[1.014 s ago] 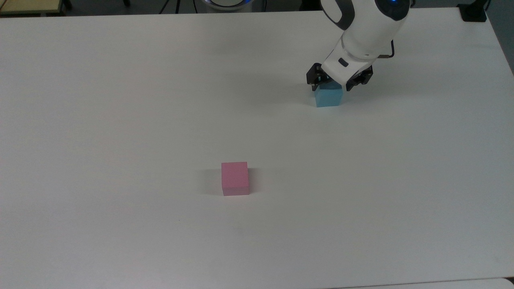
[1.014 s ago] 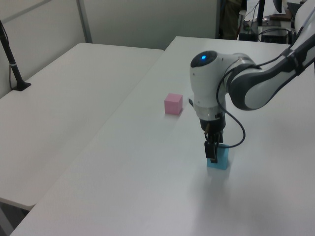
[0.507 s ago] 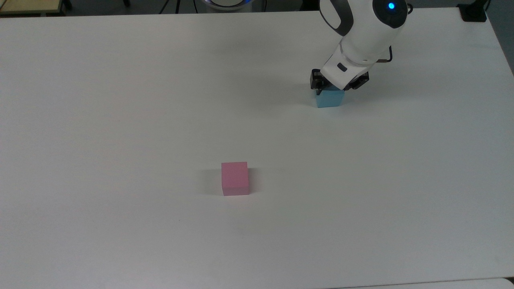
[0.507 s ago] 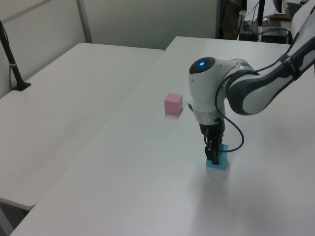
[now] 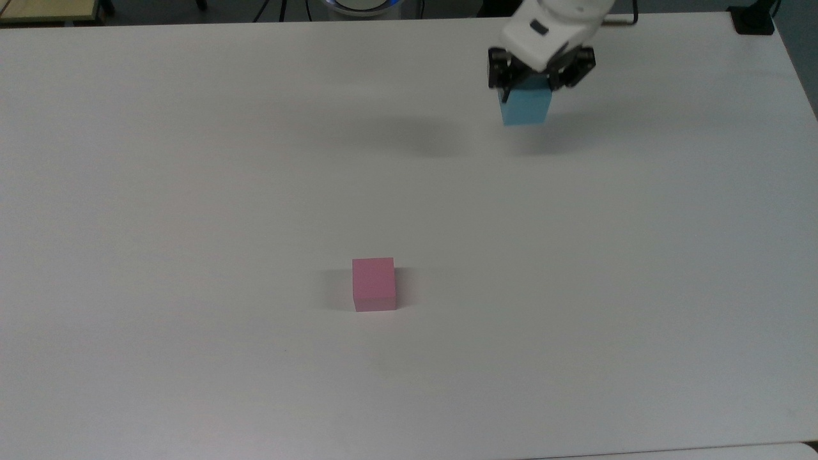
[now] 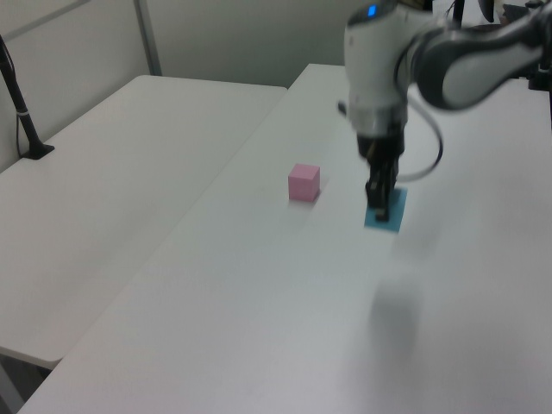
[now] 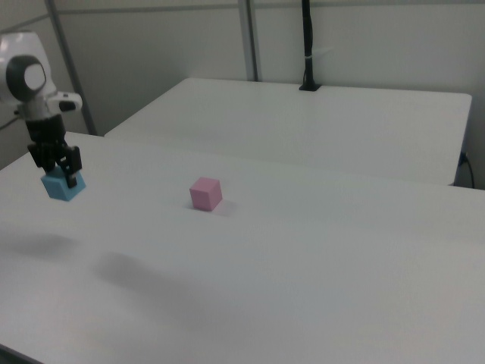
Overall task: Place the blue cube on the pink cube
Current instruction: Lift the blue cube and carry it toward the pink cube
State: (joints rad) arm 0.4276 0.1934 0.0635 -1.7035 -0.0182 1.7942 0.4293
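pink cube point(image 5: 374, 283): sits flat on the bench point(image 5: 192, 160), nearest the top view's camera, well apart from the pincer, down and to the top view's left of it; nothing on it.
bench: white, bare apart from the pink cube; soft shadows lie under the pincer.
blue cube point(image 5: 525, 105): clamped in the pincer, hanging just below the fingers, clear of the bench; in the left view point(image 6: 385, 209) its shadow lies well below it.
pincer point(image 5: 540, 75): closed on the blue cube's top part, pointing down; seen in the right view point(image 7: 54, 161) far to the right view's left of the pink cube point(image 7: 205, 193).
change: a second ago the blue cube was on the bench with the pincer around it; now it is lifted, pink cube unmoved.
meaning: grasp looks done, lift underway; carry over to the pink cube and placing not yet done.
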